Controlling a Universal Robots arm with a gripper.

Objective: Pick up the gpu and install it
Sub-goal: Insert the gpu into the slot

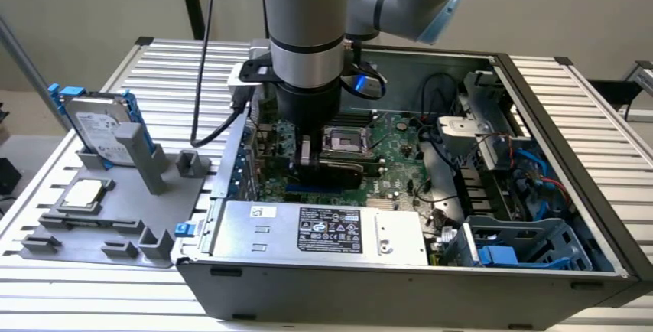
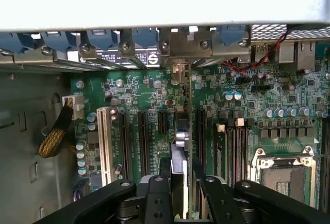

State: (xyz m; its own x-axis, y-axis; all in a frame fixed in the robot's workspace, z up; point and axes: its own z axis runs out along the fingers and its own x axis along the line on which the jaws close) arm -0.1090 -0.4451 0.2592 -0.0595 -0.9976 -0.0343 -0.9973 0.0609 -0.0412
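Slatted metal table (image 1: 612,110); open PC case (image 1: 408,286) holds motherboard (image 1: 393,144). Grey tray (image 1: 61,232) carries hard drive (image 1: 97,129), CPU chip (image 1: 84,193). Wrist view: gripper (image 2: 184,182) jaws clamp gpu (image 2: 181,146) edge-on, above motherboard slots (image 2: 144,141).

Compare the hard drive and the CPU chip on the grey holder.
The hard drive stands upright; the CPU chip lies flat. The hard drive is larger, with blue side rails; the CPU chip is small and square. Both are silver, on the grey holder.
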